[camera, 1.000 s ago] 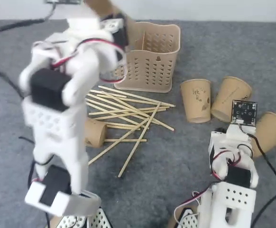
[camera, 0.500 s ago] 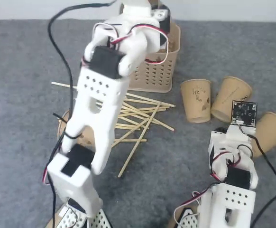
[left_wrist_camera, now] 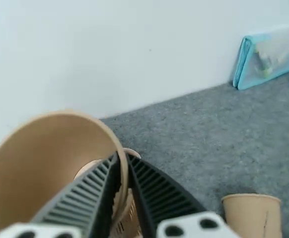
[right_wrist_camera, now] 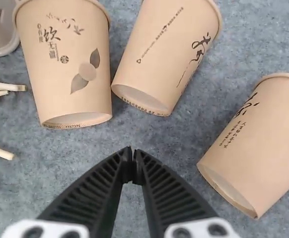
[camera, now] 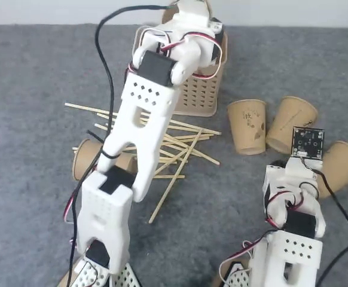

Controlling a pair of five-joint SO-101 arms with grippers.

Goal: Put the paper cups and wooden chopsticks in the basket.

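Note:
My left gripper [left_wrist_camera: 122, 159] is shut on the rim of a tan paper cup [left_wrist_camera: 45, 163], held up high; in the high view the left arm [camera: 144, 119] stretches to the beige slotted basket [camera: 201, 89]. Wooden chopsticks [camera: 180, 140] lie scattered on the grey carpet in front of the basket. Another cup [camera: 85, 159] lies on its side left of that arm. Three cups lie near my right gripper [right_wrist_camera: 132, 151], which is shut and empty: one [right_wrist_camera: 67, 59], one [right_wrist_camera: 167, 49] and one [right_wrist_camera: 258, 148]. The right arm [camera: 293, 197] sits at the lower right.
A light blue bag [left_wrist_camera: 268, 54] leans against the white wall beyond the carpet. The left arm's black cable [camera: 102, 72] loops above the chopsticks. Open carpet lies between the chopsticks and the right arm.
The left arm has swung from the left side toward the basket and stretched out, carrying the cup with it. The right arm has stayed still.

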